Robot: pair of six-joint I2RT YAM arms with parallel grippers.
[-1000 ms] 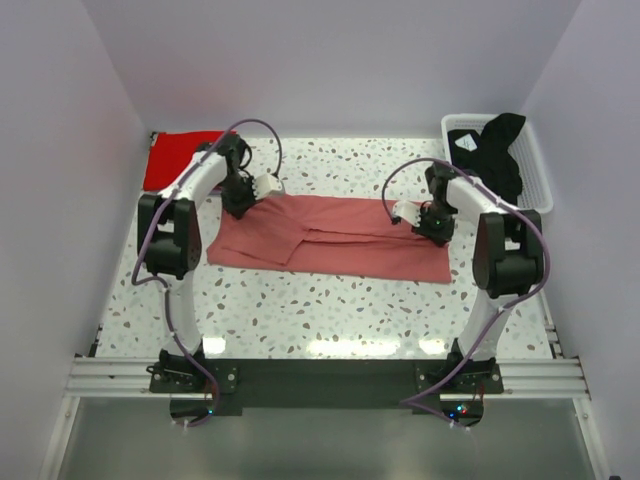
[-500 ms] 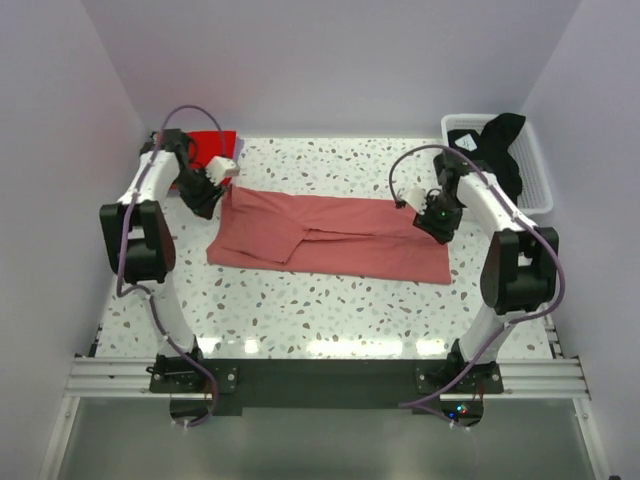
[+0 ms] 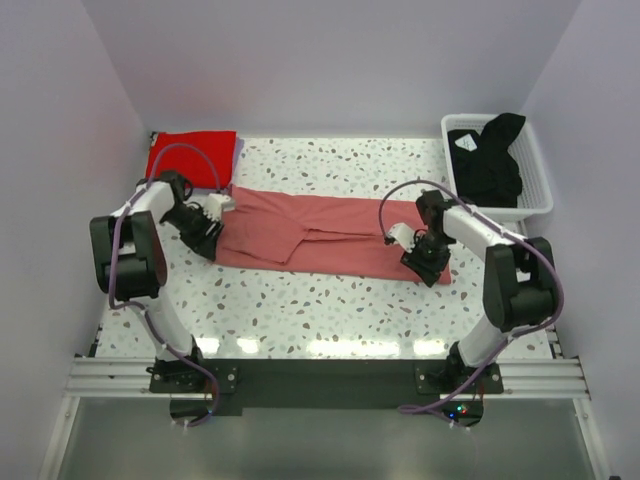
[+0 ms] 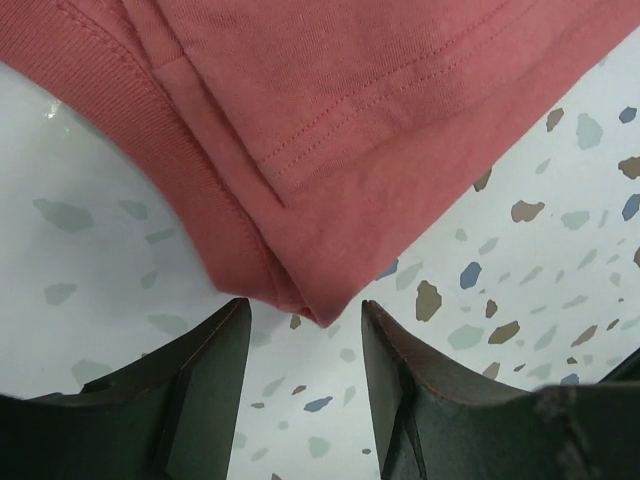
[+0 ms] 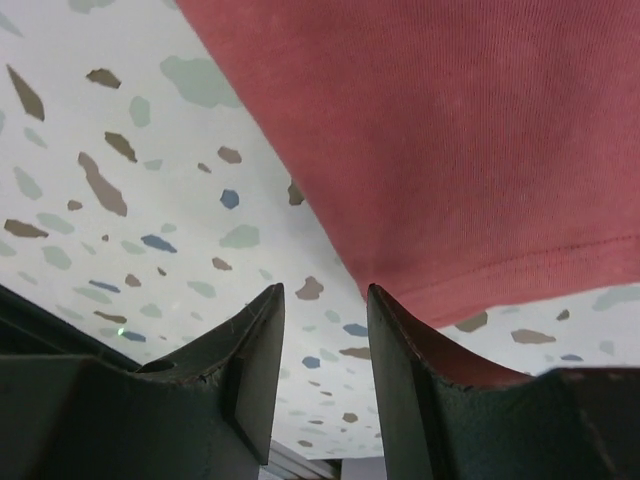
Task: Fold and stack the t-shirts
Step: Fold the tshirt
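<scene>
Held left hand (image 4: 305, 318) released just short of a corner of the salmon-pink t-shirt (image 4: 400, 100) on the speckled surface (image 3: 330, 310); held right hand (image 5: 325, 300) released likewise. Saw pale walls (image 3: 330, 70) beyond both.

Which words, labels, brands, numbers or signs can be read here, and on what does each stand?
None can be read.
The salmon-pink t-shirt, the red t-shirt and the table show no print.
A small white patch on the black t-shirt in the white basket may be a label, but it is too small to read.
</scene>
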